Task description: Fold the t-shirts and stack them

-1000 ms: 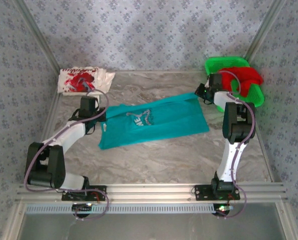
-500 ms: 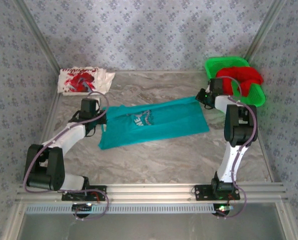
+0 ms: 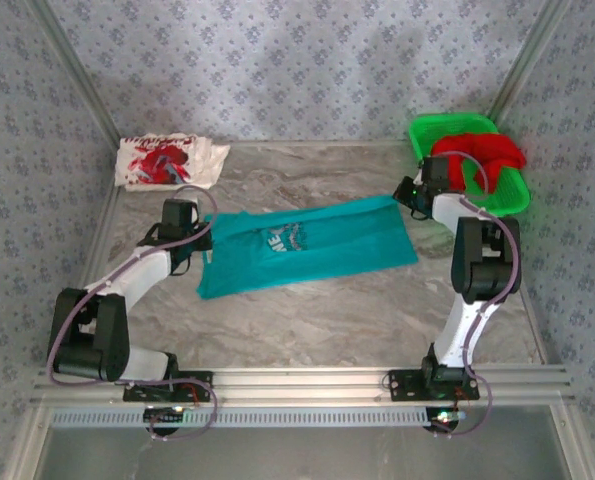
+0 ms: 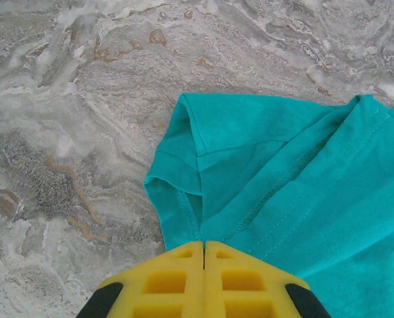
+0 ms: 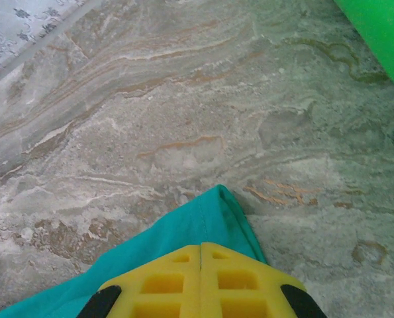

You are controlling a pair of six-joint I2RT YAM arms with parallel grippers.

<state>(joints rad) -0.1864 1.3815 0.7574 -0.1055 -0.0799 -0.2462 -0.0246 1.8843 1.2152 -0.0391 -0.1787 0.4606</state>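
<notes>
The teal cloth t-shirt (image 3: 307,245) with small white chest lettering lies spread in the middle of the marble-patterned bench (image 3: 327,330). Much bare surface is in front of it toward the arm bases, and a narrower strip is behind it. The left end effector (image 4: 203,246) is closed on its sleeve at the left edge, and the right end effector (image 5: 200,250) is closed on its far right corner, near the green plastic basket (image 3: 447,128). There are three t-shirts in all: the teal one, a white t-shirt with red print (image 3: 167,160) in the far left corner well apart from it, and a plain red t-shirt (image 3: 487,155) in the one basket.
</notes>
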